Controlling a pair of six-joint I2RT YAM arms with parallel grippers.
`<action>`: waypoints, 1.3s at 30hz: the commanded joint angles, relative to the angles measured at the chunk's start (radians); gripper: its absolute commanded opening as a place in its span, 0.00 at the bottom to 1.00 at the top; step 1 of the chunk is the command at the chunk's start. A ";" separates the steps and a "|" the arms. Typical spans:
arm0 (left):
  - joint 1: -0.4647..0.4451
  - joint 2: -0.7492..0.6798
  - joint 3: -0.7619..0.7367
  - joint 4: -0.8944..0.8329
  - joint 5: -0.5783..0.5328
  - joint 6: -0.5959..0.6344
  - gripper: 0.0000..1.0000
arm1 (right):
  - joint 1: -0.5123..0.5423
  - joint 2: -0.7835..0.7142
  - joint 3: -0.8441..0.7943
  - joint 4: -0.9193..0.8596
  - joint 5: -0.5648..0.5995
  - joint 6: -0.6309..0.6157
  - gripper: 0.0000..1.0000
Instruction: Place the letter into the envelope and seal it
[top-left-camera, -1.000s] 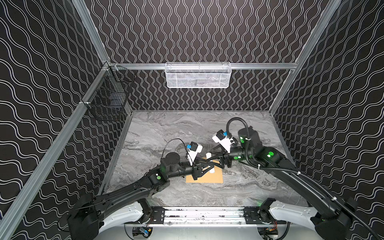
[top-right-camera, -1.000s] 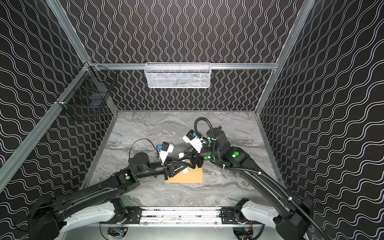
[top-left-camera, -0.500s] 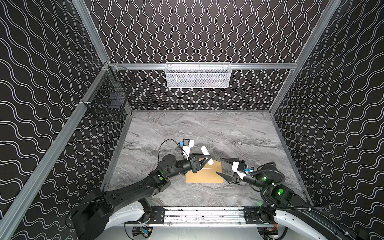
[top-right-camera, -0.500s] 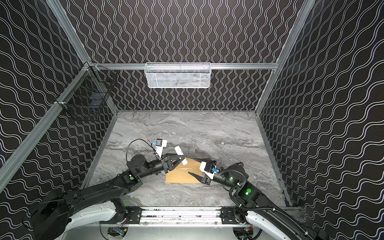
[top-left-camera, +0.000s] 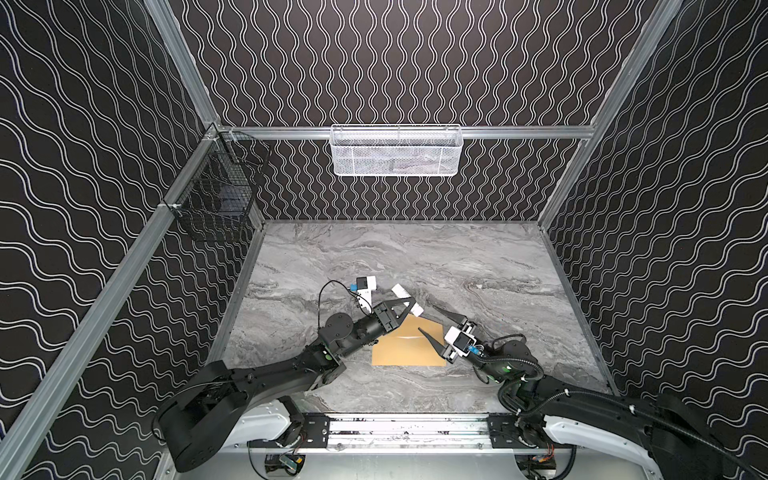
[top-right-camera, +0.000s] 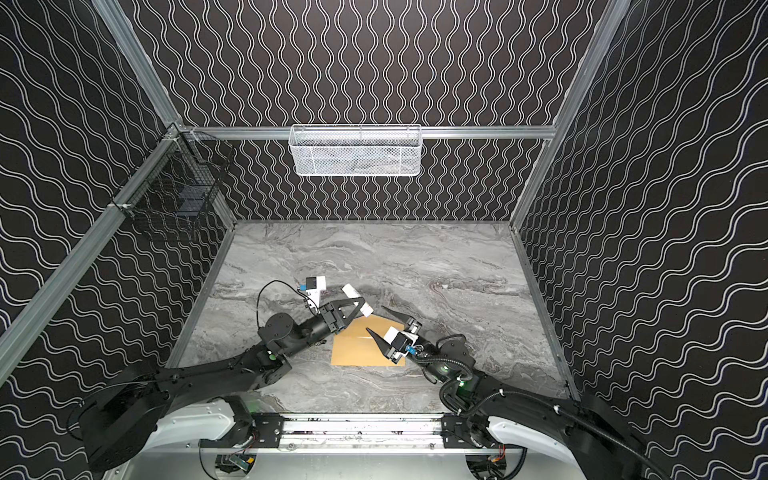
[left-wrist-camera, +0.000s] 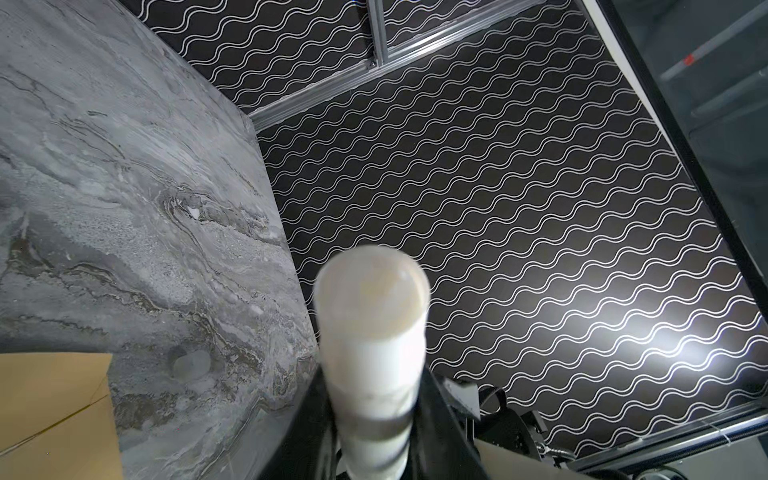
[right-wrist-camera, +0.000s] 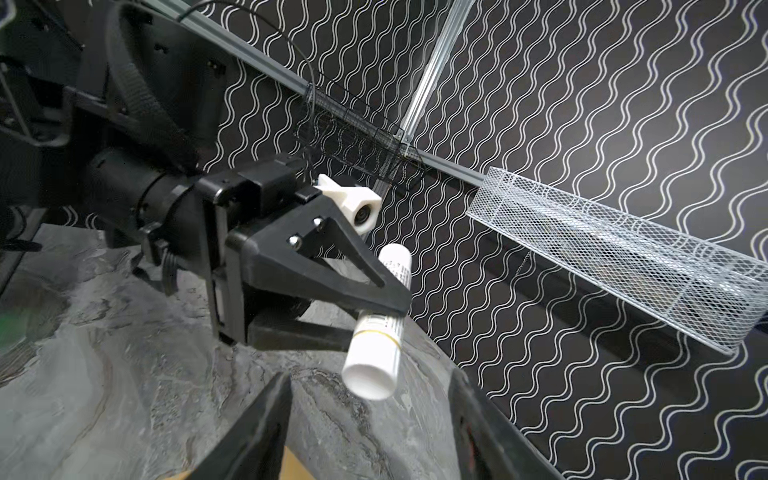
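Both jaws of the left gripper (right-wrist-camera: 374, 324) were clamped across the middle of a white glue stick (right-wrist-camera: 376, 353), which lay crosswise to the fingers with both ends protruding. In the left wrist view, the rounded end of the stick (left-wrist-camera: 372, 316) pointed toward the camera, clear of the table. In both top views this gripper (top-left-camera: 409, 301) (top-right-camera: 358, 301) was positioned at the far left corner of the envelope (top-left-camera: 403, 353) (top-right-camera: 357, 353).

The right gripper (top-left-camera: 426, 319) (top-right-camera: 375, 318) had its fingers spread apart with nothing between them. It was aimed toward the left gripper, with its lower finger over the right part of the envelope. Contact with the paper could not be determined.

The tan envelope lay flat on the grey marble table (top-left-camera: 374, 257), near the front edge and between the two arms. One corner of it (left-wrist-camera: 50, 407) appeared in the left wrist view.

A white mesh basket (top-left-camera: 397, 151) hung on the back wall, and a black wire basket (top-left-camera: 216, 199) hung on the left wall.
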 joint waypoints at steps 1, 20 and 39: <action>0.003 0.013 0.001 0.099 0.000 -0.043 0.00 | 0.009 0.061 0.007 0.197 0.017 0.010 0.61; 0.001 -0.012 -0.019 0.125 -0.007 -0.027 0.00 | 0.012 0.223 0.080 0.228 0.037 0.013 0.34; 0.000 -0.009 -0.019 0.145 0.013 0.036 0.00 | 0.016 0.181 0.147 0.163 -0.137 0.768 0.25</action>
